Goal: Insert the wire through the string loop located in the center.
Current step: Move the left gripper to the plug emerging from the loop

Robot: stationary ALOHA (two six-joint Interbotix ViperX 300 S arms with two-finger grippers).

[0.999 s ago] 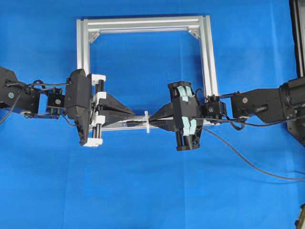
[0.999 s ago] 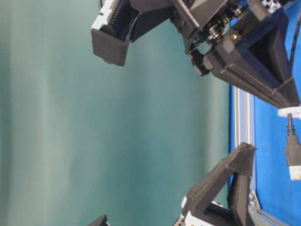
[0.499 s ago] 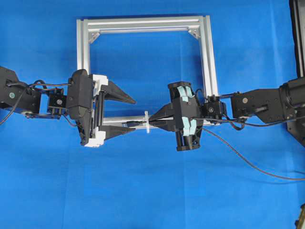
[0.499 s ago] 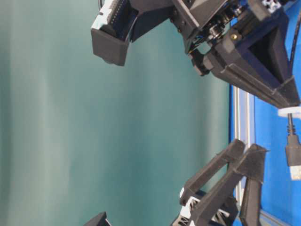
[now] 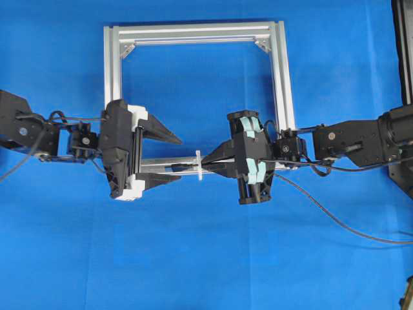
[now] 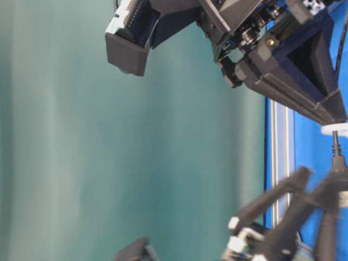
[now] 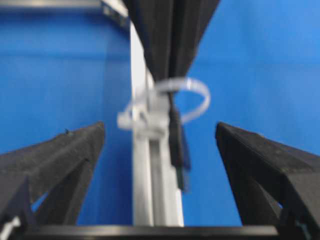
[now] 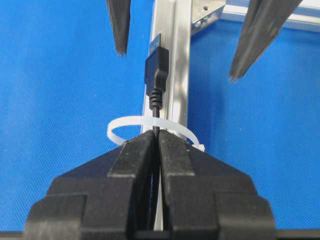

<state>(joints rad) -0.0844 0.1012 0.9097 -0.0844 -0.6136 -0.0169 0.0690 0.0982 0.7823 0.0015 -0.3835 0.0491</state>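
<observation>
The wire (image 8: 156, 107) ran out from between the tips of the right claw (image 8: 157, 142), which was clamped on it, passed through the string loop (image 8: 150, 125) just ahead of those tips, and ended in its plug (image 8: 154, 70) beyond the loop, lying along the silver frame bar (image 8: 175, 60). The left claw (image 5: 177, 158) faced the right claw from the far side of the loop with its fingers (image 5: 161, 134) spread wide apart, one on either side of the bar and plug, touching neither. The frame (image 5: 193, 32) lay on the blue desk (image 5: 193, 258).
</observation>
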